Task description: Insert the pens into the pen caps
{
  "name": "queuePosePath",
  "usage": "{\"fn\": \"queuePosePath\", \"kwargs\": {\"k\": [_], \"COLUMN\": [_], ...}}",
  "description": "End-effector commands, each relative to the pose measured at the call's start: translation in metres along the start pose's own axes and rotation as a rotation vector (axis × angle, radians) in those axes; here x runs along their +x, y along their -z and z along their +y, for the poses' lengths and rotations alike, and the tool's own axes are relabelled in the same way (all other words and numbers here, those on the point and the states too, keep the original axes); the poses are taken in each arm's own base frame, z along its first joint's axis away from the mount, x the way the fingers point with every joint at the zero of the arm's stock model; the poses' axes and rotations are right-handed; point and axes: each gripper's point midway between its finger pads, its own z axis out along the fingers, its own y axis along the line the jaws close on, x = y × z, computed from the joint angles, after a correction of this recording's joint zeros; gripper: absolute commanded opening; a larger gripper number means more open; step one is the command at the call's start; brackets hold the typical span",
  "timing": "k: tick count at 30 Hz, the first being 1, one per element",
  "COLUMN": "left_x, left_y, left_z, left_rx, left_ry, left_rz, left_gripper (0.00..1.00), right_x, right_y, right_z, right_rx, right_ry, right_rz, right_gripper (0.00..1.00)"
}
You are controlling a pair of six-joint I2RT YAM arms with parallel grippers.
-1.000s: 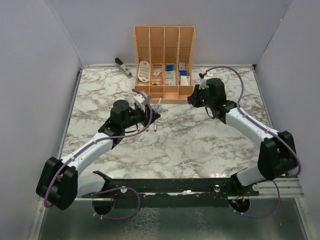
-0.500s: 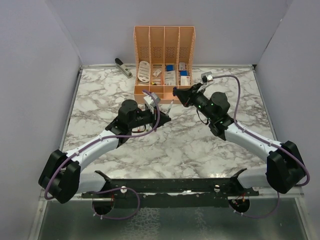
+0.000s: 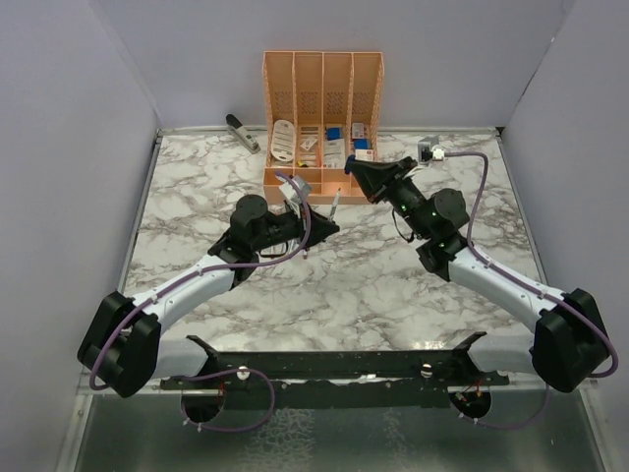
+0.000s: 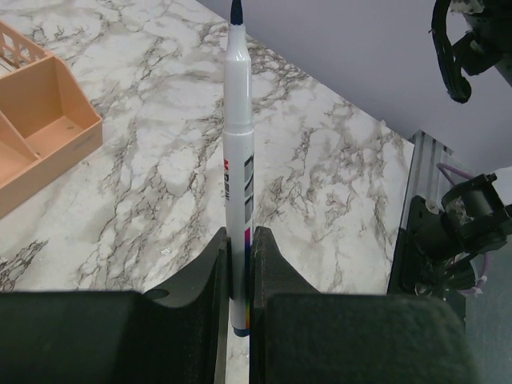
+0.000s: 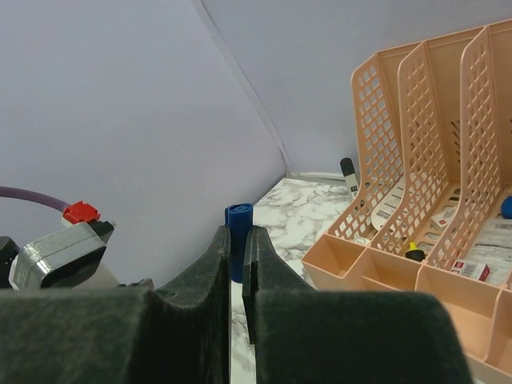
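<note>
Step in hand, as I read it: mating one pen to one cap in mid-air, above the bench [image 3: 197, 187] and just near of the orange organiser [image 3: 322, 98]. The stapler [image 3: 242, 132] at far left plays no part.

Doing it well:
- Left side carries the pen [image 4: 238, 160]. It sticks out well past the grip, so the tip is likely to swing with any wrist tilt. Keep this arm steady and let the other close in.
- The pen tip looks dark blue and the cap [image 5: 238, 219] is blue, so the pair appears matched.
- The cap mouth has to face the tip squarely. From above, pen and cap are near but apart, and I cannot tell whether the two axes line up.
- Push along the pen's length only. A sideways nudge could slip the pen or flick the small cap out.

Fingers:
- Left fingers [image 4: 200, 280]: narrow, pinched on the lower barrel of the pen, which stands straight out between them, tip away from the wrist.
- Right fingers [image 5: 200, 272]: nearly together, clamped on the cap, whose top end shows just above the tips. The open end is hidden.

Other pens are not clearly visible. A small yellow piece lies in a slot behind the organiser's front tray, too small to identify.
</note>
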Motion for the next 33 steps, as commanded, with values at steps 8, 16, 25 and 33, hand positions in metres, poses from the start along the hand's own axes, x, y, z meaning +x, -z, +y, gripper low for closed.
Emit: {"fn": "queuePosePath", "kwargs": {"k": [8, 16, 25, 33], "left_x": [-0.025, -0.025, -0.027, -0.028], "left_y": [-0.006, -0.005, -0.003, -0.001], "left_z": [-0.007, -0.006, -0.007, -0.007], "left_rx": [0.033, 0.022, 0.025, 0.022], "left_ry": [-0.013, -0.017, -0.038, -0.049], "left_rz": [-0.073, -0.077, -0.083, -0.087], "left_gripper": [0.0, 0.0, 0.0, 0.0], "right_x": [0.005, 0.007, 0.006, -0.001], "right_y": [0.007, 0.003, 0.008, 0.009], "right_z": [0.031, 0.037, 0.029, 0.025], "right_rx": [-0.114, -0.133, -0.094, -0.064], "right_ry": [-0.071, -0.067, -0.023, 0.027], "right_rz": [-0.006, 0.005, -0.009, -0.041], "right_gripper": [0.01, 0.01, 0.01, 0.01]}}
